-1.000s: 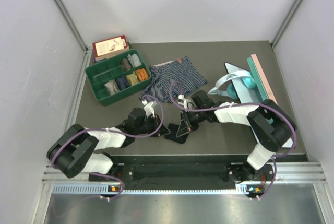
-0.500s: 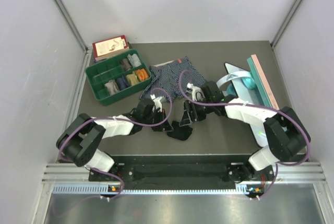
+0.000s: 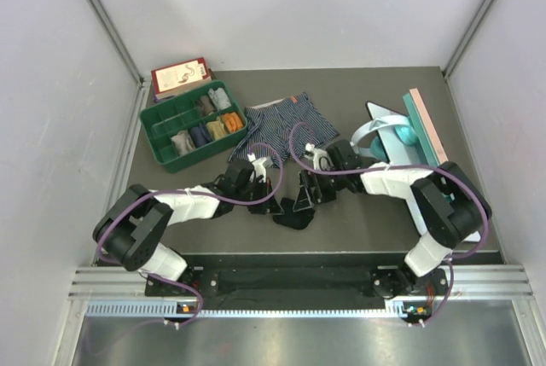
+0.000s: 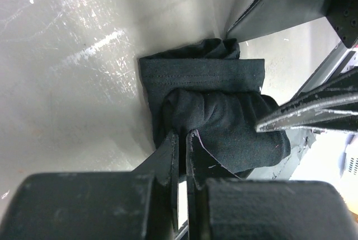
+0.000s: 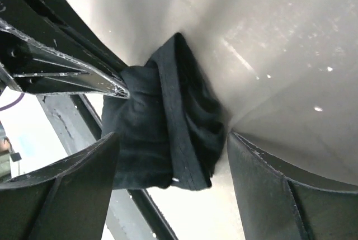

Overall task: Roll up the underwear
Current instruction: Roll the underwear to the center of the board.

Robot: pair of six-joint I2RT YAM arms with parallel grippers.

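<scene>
Black underwear (image 3: 294,211) is bunched into a stubby roll, off to the right of the green tray (image 3: 147,127) and nearer the arm bases than it. Left gripper (image 3: 275,200) has its jaws pressed together, looks like it's pinching the roll's edge. Right gripper (image 3: 305,195) is spread wide, straddling the bundle without gripping. Imo the trick here: hold that pinch firm and tuck the loose end tight. Striped underwear (image 3: 277,131) lies flat just right of the tray, not yet rolled.
</scene>
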